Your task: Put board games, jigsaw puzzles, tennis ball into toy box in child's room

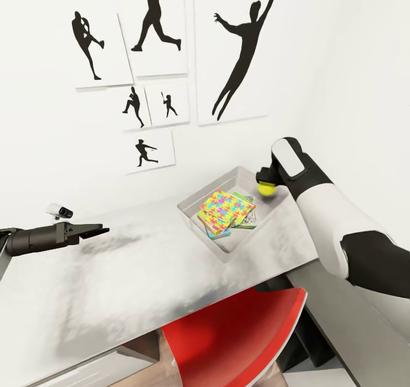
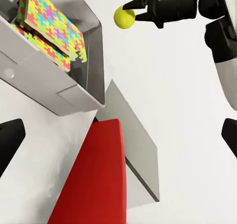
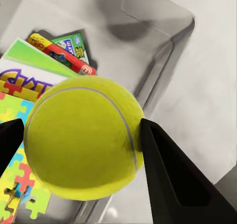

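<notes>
The light grey toy box (image 1: 196, 207) stands on the white table (image 1: 125, 278) near the corner. Inside it lie multicoloured jigsaw puzzles (image 1: 226, 209) stacked on board games (image 1: 247, 220). My right gripper (image 1: 266, 188) hangs over the box's far right side, shut on the yellow-green tennis ball (image 1: 266, 189). In the right wrist view the ball (image 3: 84, 137) sits between the dark fingers (image 3: 168, 169), above the toy box (image 3: 163, 51) and a game box (image 3: 61, 56). My left gripper (image 1: 98, 231) hovers open over the table's left part, holding nothing. The left wrist view catches the ball (image 2: 124, 17) and the puzzles (image 2: 52, 33).
A red chair (image 1: 236, 341) is tucked under the table's front edge. White walls with black silhouette pictures (image 1: 154, 16) close off the back and right. A lower grey section (image 1: 347, 324) joins at the right corner. A small white camera (image 1: 59, 210) sits on my left gripper's arm.
</notes>
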Tool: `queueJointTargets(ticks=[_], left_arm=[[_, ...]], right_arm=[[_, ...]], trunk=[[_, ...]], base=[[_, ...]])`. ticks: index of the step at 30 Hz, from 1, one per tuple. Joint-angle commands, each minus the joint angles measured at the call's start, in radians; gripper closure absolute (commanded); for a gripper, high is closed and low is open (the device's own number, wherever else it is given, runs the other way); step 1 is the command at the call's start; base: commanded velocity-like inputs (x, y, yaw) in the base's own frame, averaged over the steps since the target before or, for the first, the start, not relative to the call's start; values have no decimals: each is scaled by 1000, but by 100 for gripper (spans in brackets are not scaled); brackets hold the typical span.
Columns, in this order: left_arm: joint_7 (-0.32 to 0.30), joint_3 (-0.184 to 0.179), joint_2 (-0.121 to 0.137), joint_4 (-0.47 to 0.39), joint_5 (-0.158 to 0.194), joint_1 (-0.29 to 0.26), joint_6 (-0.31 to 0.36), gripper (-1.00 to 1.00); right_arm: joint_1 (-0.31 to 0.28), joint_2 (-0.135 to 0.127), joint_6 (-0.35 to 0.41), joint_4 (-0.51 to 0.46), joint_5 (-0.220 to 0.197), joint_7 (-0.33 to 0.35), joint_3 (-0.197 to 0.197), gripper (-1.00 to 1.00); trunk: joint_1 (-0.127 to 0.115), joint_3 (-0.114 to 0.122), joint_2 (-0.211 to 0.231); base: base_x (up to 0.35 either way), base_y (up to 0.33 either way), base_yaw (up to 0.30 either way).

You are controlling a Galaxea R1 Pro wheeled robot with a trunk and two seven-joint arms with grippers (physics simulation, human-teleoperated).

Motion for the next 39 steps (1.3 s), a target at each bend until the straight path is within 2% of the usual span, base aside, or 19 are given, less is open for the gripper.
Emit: queueJointTargets(ticks=[1,6,13,19,23,28,39], left_arm=[[-4,0,0,0,0,-1,11,-100],[-4,2,2,0,0,-1,11,-100],[-4,1,1,0,0,0,11,-100],[-4,0,0,0,-1,-1,11,-100],[-4,0,1,0,-1,-1,11,-100],[-4,0,1,0,-2,0,11,-100],[-4,1,0,0,-2,0,11,-100]], right_arm=[[3,-1,-7,0,-13,4,4,100],[10,-4,-21,3,-11,91,5,100],[11,-11,-37,5,-9,108,9,100],[11,-9,-85,73,82,120,15,100],[11,-7,-107,90,119,171,17,100],[11,-6,-112,93,127,197,19,100],[11,-5,-113,112,127,200,20,100]], trunk=[[1,-2,-2],[1,-2,-2],[1,-2,-2],[1,-2,-2],[1,-2,-2],[1,-2,-2],[1,-2,-2]], base=[[0,0,0],[0,0,0],[0,0,0],[0,0,0],[0,0,0],[0,0,0],[0,0,0]])
